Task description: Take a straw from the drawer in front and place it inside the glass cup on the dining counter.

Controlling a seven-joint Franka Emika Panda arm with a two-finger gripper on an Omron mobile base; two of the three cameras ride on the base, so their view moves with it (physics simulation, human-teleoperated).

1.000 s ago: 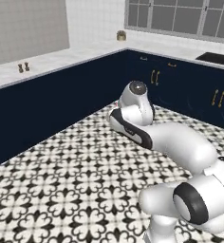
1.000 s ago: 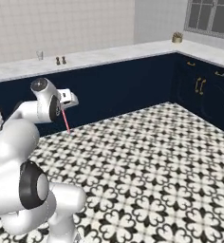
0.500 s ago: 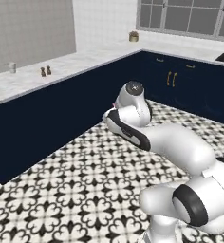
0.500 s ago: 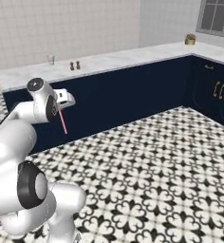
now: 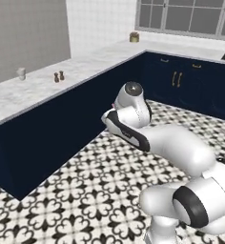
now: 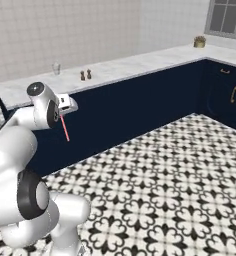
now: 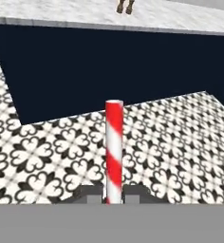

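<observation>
Swinging with base toward dining counter (image 6: 140,64); gripper (image 7: 114,193) clamped tight on straw (image 7: 114,149). Carrying step; next, reaching glass cup (image 6: 56,68) near counter's end edge.

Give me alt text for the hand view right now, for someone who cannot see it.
A red-and-white striped straw rises from between the tips of the shut tool, held over black-and-white patterned floor tiles. Beyond stands the dining counter, its navy base under a pale marble top with two small brown shakers.
</observation>
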